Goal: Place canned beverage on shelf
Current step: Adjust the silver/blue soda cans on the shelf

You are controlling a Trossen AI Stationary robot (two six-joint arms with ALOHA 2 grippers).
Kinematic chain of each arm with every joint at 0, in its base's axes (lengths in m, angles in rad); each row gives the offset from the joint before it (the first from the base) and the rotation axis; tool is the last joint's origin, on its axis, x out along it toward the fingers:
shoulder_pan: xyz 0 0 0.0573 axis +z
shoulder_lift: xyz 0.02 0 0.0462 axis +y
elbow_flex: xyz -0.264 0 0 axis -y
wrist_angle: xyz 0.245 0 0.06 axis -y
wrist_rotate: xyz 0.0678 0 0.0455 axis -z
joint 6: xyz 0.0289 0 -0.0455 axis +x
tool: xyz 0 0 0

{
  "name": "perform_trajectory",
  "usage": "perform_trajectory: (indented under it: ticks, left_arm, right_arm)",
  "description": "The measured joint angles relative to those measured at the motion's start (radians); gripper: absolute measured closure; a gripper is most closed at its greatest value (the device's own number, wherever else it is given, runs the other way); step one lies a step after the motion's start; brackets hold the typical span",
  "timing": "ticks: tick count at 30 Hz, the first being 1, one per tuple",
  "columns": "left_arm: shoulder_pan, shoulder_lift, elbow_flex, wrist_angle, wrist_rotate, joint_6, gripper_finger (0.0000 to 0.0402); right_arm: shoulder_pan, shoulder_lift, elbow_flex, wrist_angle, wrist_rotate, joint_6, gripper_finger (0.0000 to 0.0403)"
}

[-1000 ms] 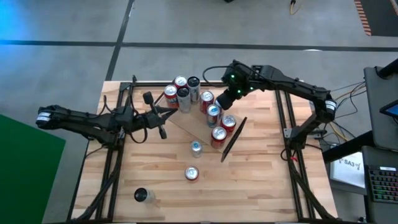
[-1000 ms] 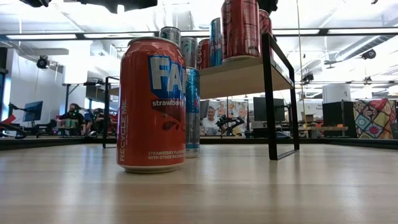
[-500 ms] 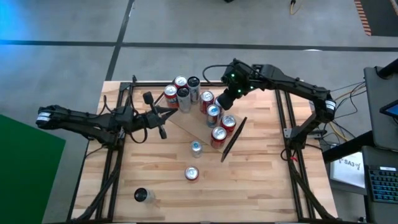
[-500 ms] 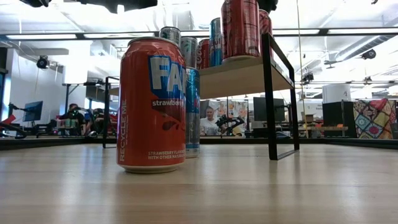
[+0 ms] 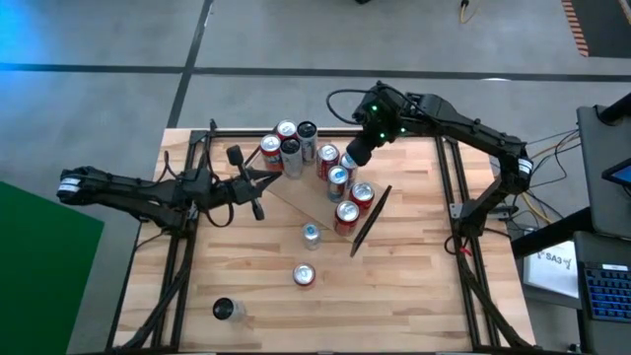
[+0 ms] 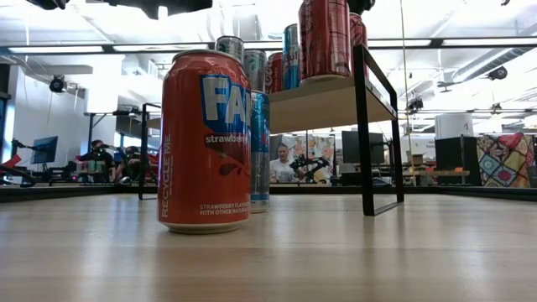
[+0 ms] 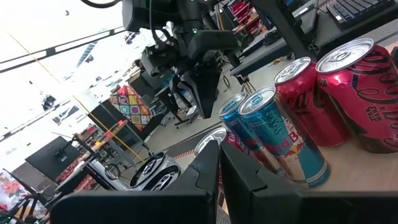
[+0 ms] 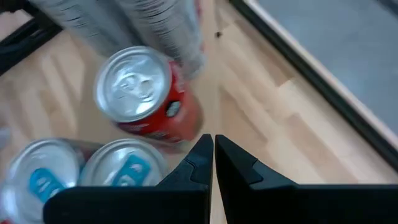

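On the shelf (image 5: 317, 189) cans (image 5: 338, 179) stand upright; right gripper (image 5: 352, 158) above them, fingers together, empty.

The butcher-block table (image 5: 414, 286) carries the shelf (image 5: 296, 192) near its far edge, crowded with cans (image 5: 335, 179), while two more cans (image 5: 305, 276) and a dark can (image 5: 224, 310) stand toward the near edge.
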Motion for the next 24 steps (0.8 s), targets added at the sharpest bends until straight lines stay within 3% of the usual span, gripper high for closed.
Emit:
perform_trajectory:
  ticks: [3, 17, 24]
  left_arm:
    - [0.000, 0.000, 0.000, 0.000, 0.000, 0.010, 0.0402]
    - [0.000, 0.000, 0.000, 0.003, 0.000, 0.030, 0.0402]
    - [0.000, 0.000, 0.000, 0.008, 0.000, 0.030, 0.0402]
  right_arm:
    - [0.004, 0.001, 0.000, 0.000, -0.043, 0.002, 0.0394]
    - [0.072, -0.002, 0.000, -0.001, -0.046, 0.065, 0.0394]
    - [0.049, -0.005, 0.016, -0.051, 0.006, 0.078, 0.0394]
